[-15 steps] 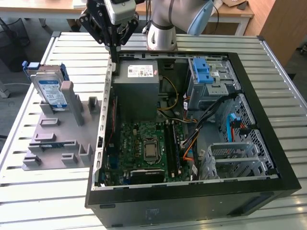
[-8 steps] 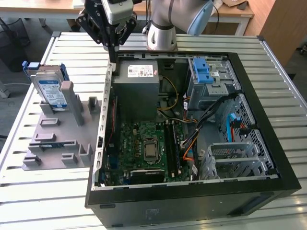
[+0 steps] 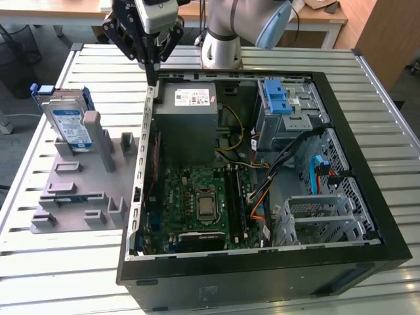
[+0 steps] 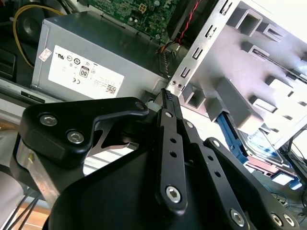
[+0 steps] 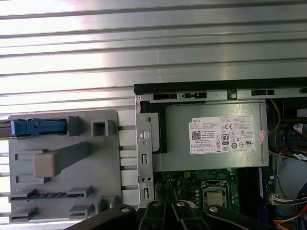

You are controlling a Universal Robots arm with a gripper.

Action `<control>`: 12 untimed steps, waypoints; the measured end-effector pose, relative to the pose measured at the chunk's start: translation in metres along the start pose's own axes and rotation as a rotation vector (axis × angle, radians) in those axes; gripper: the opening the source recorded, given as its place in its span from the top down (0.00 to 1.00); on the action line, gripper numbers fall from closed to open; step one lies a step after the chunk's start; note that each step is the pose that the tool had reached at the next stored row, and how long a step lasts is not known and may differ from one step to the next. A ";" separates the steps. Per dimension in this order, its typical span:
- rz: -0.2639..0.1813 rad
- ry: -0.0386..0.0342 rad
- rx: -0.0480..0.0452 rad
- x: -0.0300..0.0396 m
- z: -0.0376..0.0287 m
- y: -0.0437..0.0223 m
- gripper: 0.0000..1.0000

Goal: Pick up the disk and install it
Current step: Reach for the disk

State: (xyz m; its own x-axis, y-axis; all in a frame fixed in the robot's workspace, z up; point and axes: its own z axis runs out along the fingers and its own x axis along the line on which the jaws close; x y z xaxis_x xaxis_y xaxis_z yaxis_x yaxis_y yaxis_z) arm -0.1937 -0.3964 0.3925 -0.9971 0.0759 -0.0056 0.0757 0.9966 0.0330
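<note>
The disk stands on edge in a grey holder at the exterior view's left, silver with a blue-and-white label and a blue frame. In the first wrist view it shows edge-on as a blue strip, and the second wrist view catches part of it. My gripper hangs shut and holding nothing above the back left corner of the open computer case, well apart from the disk. In both wrist views the fingertips lie together over the case's edge.
Inside the case sit a grey power supply box with a white sticker, the green motherboard, a light-blue latch bracket and a metal drive cage. Everything rests on a slatted metal table.
</note>
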 end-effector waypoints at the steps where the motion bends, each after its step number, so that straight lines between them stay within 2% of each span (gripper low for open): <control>1: 0.000 0.0000 0.0000 0.0004 0.0000 0.0000 0.89; 12: 0.000 0.0000 0.0001 0.0053 0.0001 -0.0003 0.89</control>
State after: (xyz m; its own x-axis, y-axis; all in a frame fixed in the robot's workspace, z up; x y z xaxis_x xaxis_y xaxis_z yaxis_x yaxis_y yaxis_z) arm -0.1990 -0.3963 0.3923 -0.9971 0.0759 -0.0056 0.0757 0.9966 0.0329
